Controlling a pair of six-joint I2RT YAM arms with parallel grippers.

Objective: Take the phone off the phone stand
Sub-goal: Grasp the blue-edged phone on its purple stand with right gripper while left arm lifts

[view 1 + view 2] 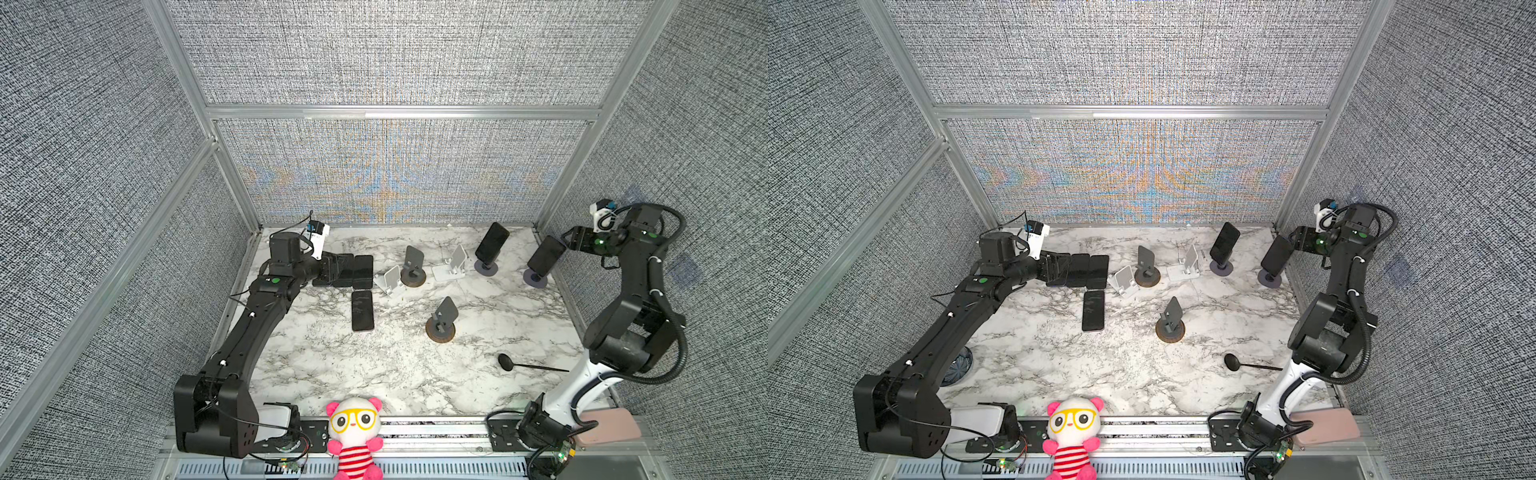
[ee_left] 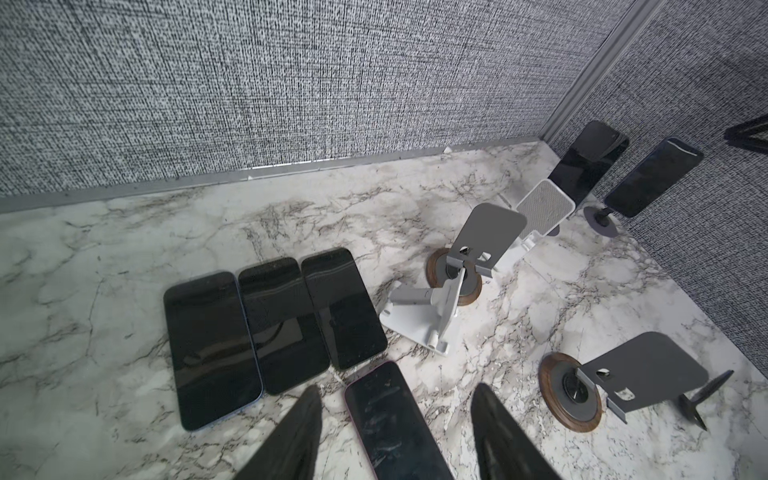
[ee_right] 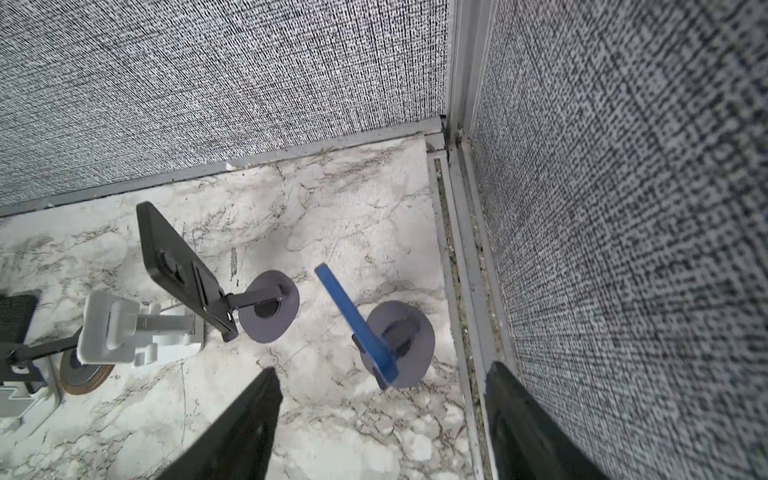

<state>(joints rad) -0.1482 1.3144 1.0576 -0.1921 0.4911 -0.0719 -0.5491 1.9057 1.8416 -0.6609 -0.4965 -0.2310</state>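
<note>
Nearby, the right gripper (image 3: 383, 368) hung spread-jawed just beside the phone (image 3: 353, 320) on its stand (image 3: 417, 332) by the side wall (image 3: 623, 249); stiff, slick and breakable, it looked best pinched across its long edges.

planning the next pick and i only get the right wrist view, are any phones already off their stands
Observer: Yes. Four phones lie flat on the table: a row of three at its far left and a single phone just nearer the front.
Operator: where's the left end effector
Observer: The left end effector is open and empty, over by those flat phones.
Operator: anything loose on the near right of the table
Observer: A black spoon lies there, its handle toward the right edge.
</note>
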